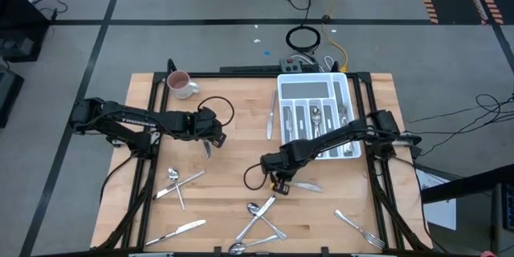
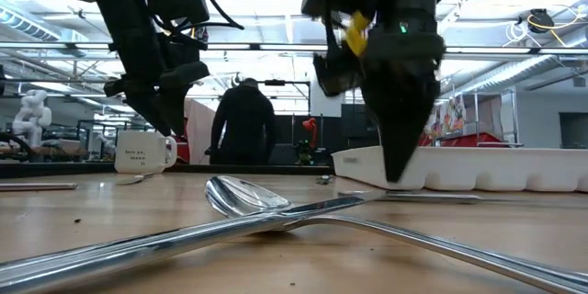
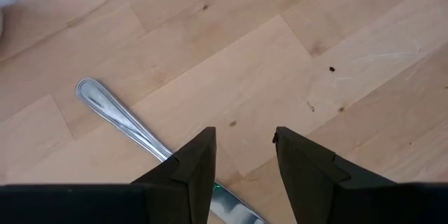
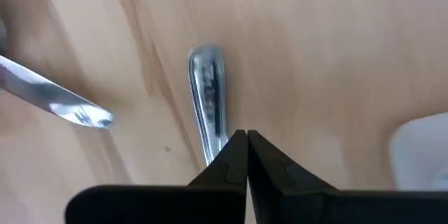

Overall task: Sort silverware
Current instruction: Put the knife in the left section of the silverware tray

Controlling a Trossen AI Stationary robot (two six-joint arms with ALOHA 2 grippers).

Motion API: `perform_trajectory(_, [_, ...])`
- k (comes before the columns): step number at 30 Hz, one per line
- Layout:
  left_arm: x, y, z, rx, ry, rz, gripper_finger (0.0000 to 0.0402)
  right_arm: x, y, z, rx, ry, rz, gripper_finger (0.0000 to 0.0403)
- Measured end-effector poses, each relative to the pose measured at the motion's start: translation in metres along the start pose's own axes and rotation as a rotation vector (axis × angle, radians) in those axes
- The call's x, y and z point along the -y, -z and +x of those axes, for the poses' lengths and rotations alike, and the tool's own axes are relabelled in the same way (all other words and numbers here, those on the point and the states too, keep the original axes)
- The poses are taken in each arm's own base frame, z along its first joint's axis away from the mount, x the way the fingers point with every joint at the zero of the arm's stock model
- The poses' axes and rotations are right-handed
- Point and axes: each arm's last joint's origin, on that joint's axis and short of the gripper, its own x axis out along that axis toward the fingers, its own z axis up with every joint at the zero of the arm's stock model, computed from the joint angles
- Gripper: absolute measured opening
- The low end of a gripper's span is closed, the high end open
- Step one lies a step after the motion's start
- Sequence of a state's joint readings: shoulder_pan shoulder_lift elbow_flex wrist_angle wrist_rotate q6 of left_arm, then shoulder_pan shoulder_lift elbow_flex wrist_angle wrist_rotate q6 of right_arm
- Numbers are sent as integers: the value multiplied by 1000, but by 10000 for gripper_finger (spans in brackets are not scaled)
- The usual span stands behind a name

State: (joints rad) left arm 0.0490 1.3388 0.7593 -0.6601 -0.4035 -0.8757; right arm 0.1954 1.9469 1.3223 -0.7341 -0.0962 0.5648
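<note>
Silverware lies scattered on the wooden table [image 1: 233,169]. My right gripper [image 1: 279,185] points down at the table's near middle, shut just above the handle of a table knife. The knife's blade lies just to its right. My left gripper [image 1: 213,138] hangs open at the left middle, above a table knife [image 3: 105,105] that lies flat on the wood and runs under one finger. The white tray [image 1: 347,88] stands at the far right with several pieces in its slots. My right gripper holds its two shut fingers just above the handle of the knife below it, a little short of the handle's rounded free end [image 4: 205,63]. The fingers come from above, pointing down, across the handle. In the low view the bowl end [image 2: 241,195] of a separate spoon sits low by the table.
A white-and-pink mug [image 1: 181,86] stands at the far left corner. More silverware lies near the front: a spoon and fork [image 1: 173,181], a knife [image 1: 183,229], crossed pieces [image 1: 259,226], a fork [image 1: 357,226]. A person [image 2: 241,124] stands beyond the table.
</note>
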Motion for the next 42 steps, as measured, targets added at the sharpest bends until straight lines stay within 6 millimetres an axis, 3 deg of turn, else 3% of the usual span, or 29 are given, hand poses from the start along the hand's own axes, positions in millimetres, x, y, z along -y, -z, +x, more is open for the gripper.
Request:
perform_trajectory(6, [0,0,0,6,-5,1,155,4,8,-2,-71,49,-1,2])
perform_trajectory(10, [0,0,0,4,-7,3,155,1,14,-4,-177,-58,-18,16])
perform_trajectory(17, [-1,0,0,10,-12,3,155,-12,24,-3,-225,-93,-52,119])
perform_trajectory(21, [-1,0,0,11,-13,14,155,-18,26,-2,-159,-26,-82,187])
perform_trajectory(25, [-1,0,0,15,-15,20,155,-20,27,-1,-85,87,-92,225])
perform_trajectory(36, [-1,0,0,15,-16,20,155,-23,24,18,-72,77,-89,223])
perform_trajectory(42, [-1,0,0,15,-15,20,155,-11,37,38,-72,56,-21,213])
